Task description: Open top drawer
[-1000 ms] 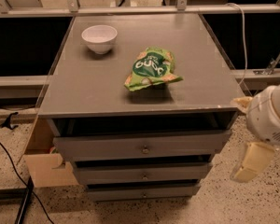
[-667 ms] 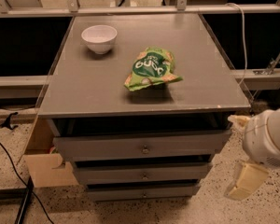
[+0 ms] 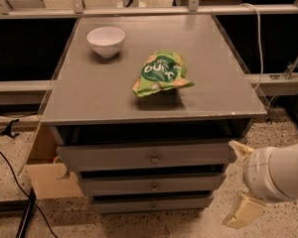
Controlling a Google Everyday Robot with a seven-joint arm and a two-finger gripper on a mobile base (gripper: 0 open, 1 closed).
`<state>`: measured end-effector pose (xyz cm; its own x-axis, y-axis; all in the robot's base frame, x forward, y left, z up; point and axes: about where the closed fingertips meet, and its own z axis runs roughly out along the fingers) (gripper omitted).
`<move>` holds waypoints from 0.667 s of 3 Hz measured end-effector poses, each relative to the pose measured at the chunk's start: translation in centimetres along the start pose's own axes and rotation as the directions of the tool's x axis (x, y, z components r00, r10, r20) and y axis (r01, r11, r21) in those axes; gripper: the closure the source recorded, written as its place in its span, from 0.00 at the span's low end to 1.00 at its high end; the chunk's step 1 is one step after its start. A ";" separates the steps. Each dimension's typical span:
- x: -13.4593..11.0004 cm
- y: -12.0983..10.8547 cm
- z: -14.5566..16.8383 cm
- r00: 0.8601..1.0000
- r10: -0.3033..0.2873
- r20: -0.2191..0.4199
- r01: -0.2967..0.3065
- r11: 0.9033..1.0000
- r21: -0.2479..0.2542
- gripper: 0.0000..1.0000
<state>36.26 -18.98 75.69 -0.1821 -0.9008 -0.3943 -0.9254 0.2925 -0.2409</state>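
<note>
The top drawer (image 3: pixel 114 156) is the widest grey front, just below the cabinet top (image 3: pixel 89 98), with a small round metal knob (image 3: pixel 154 158) at its centre. Its front stands slightly forward of the two narrower drawer fronts (image 3: pixel 119 185) below. My gripper (image 3: pixel 242 180) is at the lower right, just off the top drawer's right end and a little below it. It is open and empty, with one cream finger (image 3: pixel 238 148) up near the drawer's corner and the other (image 3: pixel 244 211) lower down. It touches nothing.
A white bowl (image 3: pixel 106 40) and a green snack bag (image 3: pixel 161 73) lie on the cabinet top. A cardboard box (image 3: pixel 45 175) stands against the cabinet's left side. A black cable (image 3: pixel 9 170) runs across the speckled floor at the left. Metal rails (image 3: pixel 139 11) run behind.
My gripper has moved down and to the left, closer to the right end of the drawers. The drawers, bowl and bag have not moved.
</note>
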 end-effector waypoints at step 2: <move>-0.4 -0.2 3.9 0.993 -0.063 0.100 0.068 0.997 -0.045 0.00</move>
<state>37.85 -17.43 72.50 -0.0891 -0.8806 -0.4654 -0.9496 0.2160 -0.2270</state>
